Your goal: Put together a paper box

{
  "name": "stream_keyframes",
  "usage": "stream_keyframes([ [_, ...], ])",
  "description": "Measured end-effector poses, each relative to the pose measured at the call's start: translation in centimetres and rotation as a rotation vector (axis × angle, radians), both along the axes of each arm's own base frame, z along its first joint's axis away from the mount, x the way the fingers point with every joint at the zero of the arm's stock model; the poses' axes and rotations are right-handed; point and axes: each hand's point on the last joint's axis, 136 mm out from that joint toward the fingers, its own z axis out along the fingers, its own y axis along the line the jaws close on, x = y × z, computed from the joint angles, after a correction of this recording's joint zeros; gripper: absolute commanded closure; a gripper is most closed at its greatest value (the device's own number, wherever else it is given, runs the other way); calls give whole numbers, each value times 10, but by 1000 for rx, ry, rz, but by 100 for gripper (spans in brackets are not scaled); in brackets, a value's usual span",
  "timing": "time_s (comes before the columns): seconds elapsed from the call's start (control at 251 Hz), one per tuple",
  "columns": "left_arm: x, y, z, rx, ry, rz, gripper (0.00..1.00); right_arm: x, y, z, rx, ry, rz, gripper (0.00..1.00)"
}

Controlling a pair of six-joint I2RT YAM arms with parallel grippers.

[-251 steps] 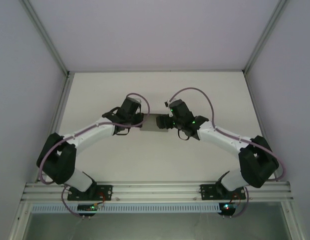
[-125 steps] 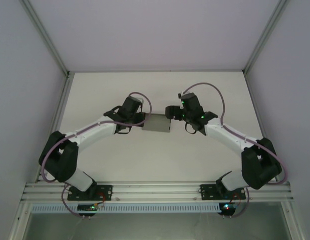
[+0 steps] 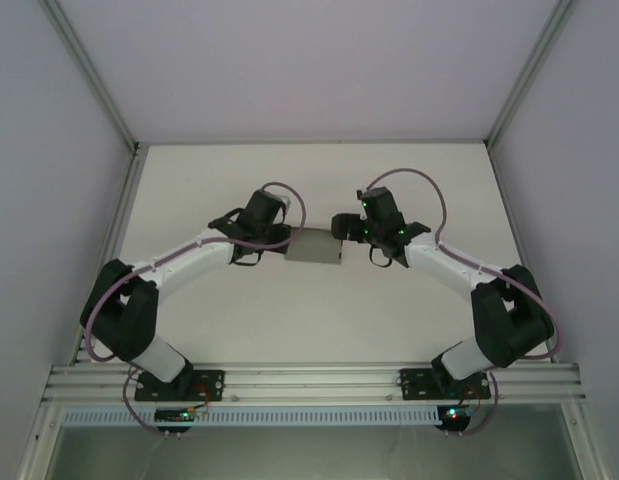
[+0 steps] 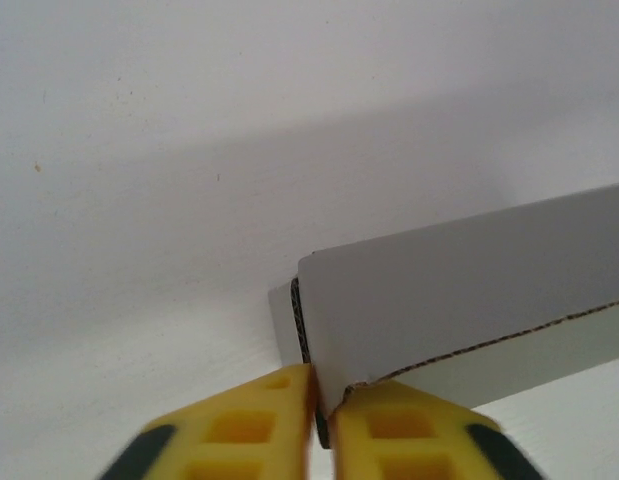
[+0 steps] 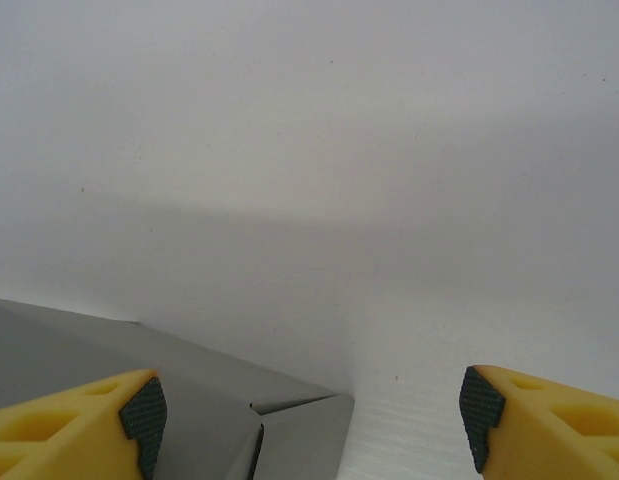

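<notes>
left gripper (image 4: 322, 412) is pinching the paper box (image 4: 459, 290) by its corner (thin grey cardboard), right gripper (image 5: 311, 415) spread wide beside it

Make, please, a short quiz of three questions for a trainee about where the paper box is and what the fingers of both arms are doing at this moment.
1. True or false: the right fingers stand wide open and hold nothing.
2. What do the left fingers pinch? A) an edge of the paper box; B) a roll of tape; C) nothing.
3. Fill in: seen from above, the paper box lies ___ the fingers of the two arms.

Key: 1 true; 2 A; 3 between.
</notes>
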Motion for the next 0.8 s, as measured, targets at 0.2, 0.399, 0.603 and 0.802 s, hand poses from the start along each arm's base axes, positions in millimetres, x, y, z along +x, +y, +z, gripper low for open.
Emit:
stream_keyframes([
  [0.2,-7,8,0,-3,50,-43,58,-1,0,-7,29,-4,-20,22],
  [0.399,-17,17,-2,-11,127,-98,32,1,1,-9,48,-6,-32,22],
  [0.603,-34,17,8,-14,152,-177,1,0,2,-12,62,-2,-42,24],
  [0.802,-32,21,39,-95,95,-149,0,1,3,-14,73,-4,-45,24],
])
